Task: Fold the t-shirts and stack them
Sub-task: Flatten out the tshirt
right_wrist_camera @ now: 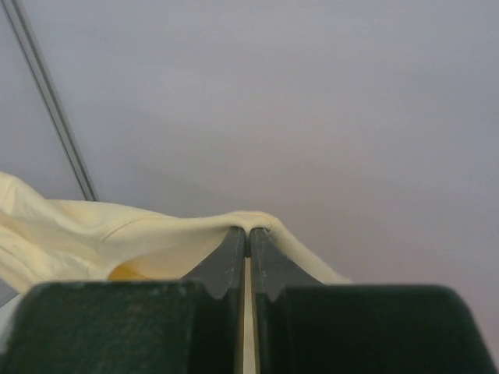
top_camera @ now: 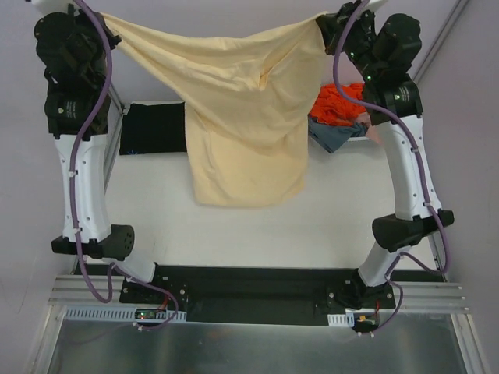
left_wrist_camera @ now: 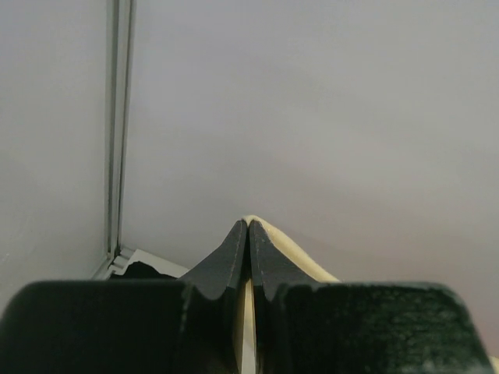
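Note:
The pale cream-yellow t-shirt [top_camera: 242,117] hangs spread between both raised arms above the far half of the table, its lower part drooping to the surface. My left gripper [top_camera: 103,22] is shut on its left corner; in the left wrist view the cloth [left_wrist_camera: 292,249] is pinched between the closed fingertips [left_wrist_camera: 248,226]. My right gripper [top_camera: 326,23] is shut on its right corner; the cloth [right_wrist_camera: 117,234] drapes left from the closed tips [right_wrist_camera: 248,232]. The black t-shirt [top_camera: 153,128] lies flat at the far left, partly behind the yellow one.
Orange and grey-blue clothes [top_camera: 337,115] are piled at the far right, behind the right arm. The white table [top_camera: 234,226] lies bare between the arms. A metal frame post [top_camera: 440,39] stands at the far right corner.

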`<state>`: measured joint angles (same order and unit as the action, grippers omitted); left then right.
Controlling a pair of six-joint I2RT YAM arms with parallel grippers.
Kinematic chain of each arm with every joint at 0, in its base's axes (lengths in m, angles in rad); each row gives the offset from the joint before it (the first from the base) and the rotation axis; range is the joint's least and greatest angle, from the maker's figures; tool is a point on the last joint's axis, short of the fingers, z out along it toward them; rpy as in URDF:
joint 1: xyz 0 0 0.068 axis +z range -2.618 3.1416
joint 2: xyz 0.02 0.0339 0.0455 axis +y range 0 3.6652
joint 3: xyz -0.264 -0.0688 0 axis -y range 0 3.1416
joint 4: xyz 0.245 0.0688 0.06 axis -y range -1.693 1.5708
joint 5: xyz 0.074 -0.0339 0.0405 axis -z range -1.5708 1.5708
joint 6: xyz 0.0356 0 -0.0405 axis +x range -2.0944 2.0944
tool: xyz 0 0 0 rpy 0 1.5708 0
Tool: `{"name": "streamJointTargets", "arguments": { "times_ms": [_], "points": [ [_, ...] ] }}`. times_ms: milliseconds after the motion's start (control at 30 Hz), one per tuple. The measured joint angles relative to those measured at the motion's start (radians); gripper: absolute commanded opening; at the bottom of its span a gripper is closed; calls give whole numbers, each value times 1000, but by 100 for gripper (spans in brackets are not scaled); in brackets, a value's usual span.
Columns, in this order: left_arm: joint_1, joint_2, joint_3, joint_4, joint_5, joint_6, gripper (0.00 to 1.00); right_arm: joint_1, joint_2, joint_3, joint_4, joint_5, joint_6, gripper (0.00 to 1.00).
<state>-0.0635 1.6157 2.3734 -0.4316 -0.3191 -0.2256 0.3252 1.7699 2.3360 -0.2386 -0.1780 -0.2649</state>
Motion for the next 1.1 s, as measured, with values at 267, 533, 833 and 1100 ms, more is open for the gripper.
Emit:
{"name": "streamJointTargets", "arguments": {
  "times_ms": [267, 533, 833, 1100],
  "points": [
    [0, -492, -410, 97, -30, -14, 0, -3, -391, -366, 122, -65, 30, 1],
    [0, -1117, -1365, 177, 247, -364, 0, -29, -751, -1014, 69, -1, 26, 15],
    [-1, -1230, -1919, -10, 722, -597, 99, -114, -579, -1329, -354, 315, 142, 91],
    [-1, -1171, -1799, 20, 725, -597, 99, -58, -588, -1268, -383, 209, 188, 97]
  ]
}}
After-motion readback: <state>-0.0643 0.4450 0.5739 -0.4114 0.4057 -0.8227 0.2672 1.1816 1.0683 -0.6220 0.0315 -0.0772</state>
